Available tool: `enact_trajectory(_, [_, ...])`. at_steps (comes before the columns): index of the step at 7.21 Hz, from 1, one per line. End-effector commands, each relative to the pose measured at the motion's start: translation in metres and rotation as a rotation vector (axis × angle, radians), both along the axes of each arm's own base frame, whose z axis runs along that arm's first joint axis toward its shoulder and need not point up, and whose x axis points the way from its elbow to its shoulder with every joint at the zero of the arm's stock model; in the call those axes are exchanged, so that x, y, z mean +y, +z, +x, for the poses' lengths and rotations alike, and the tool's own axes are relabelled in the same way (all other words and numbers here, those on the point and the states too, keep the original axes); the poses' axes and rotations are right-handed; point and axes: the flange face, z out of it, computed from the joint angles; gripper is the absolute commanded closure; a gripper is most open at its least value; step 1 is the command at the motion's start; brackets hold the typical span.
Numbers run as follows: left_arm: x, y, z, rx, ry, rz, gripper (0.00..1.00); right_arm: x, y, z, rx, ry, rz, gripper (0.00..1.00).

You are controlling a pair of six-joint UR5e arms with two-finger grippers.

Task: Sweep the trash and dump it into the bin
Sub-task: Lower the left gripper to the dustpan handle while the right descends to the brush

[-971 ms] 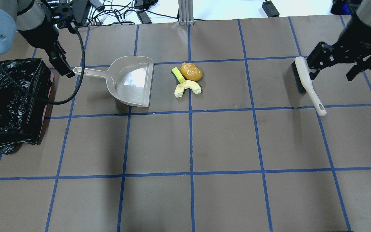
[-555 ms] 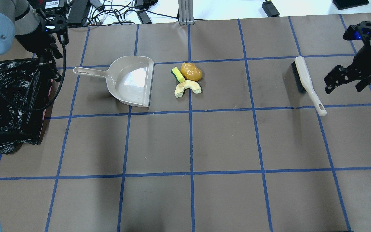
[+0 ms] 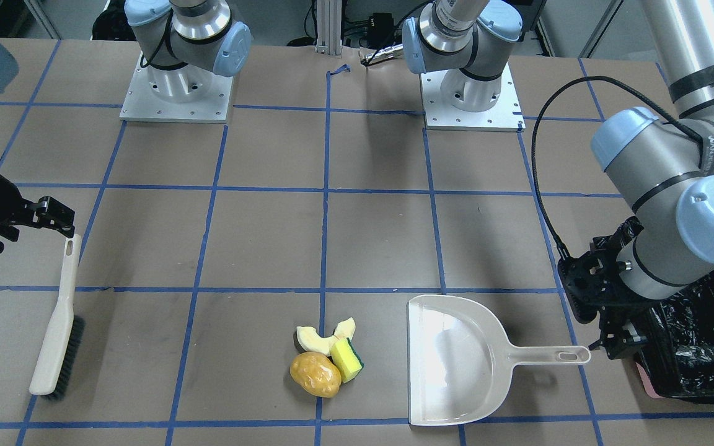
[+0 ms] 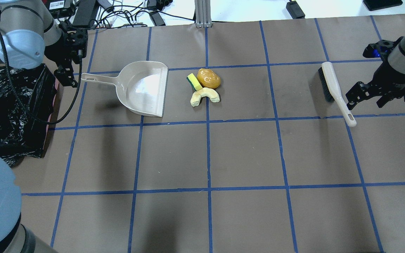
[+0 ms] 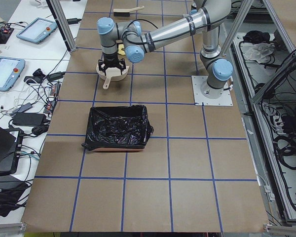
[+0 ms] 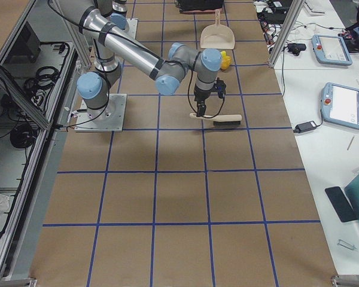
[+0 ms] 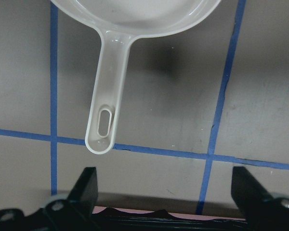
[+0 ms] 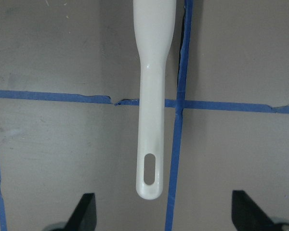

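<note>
1 lump, 1 sponge (long axis diagonal, green side twd dustpan), 1 peel, 1 bin; left end effector & right end effector released.

Beige dustpan and brush lie well apart — on taped table.

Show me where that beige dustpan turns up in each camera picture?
Front-facing: dustpan lower right of centre.
Overhead: dustpan upper left of centre.
Exterior left: dustpan near top, left of centre.
Exterior right: dustpan top centre.
Left wrist: only its handle, upper left.
Right wrist: not in it.
Landmark: the trash lies just off its open edge.
</note>
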Motion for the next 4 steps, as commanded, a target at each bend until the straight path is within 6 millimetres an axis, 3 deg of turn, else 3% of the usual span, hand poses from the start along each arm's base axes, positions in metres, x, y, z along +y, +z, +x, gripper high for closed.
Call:
enact_trajectory(1, [-0.013,-0.025,-0.033,-0.052,-0.061,0.017,0.07,-0.013,-0.031,-0.003,-0.005,-0.029,0.024,0.0])
enact_trajectory(4, [-0.025,-0.037,-0.029,-0.089,-0.089,-0.025,0.11,-0.017,-0.056,-0.001,-0.018,-0.115,0.072,0.01])
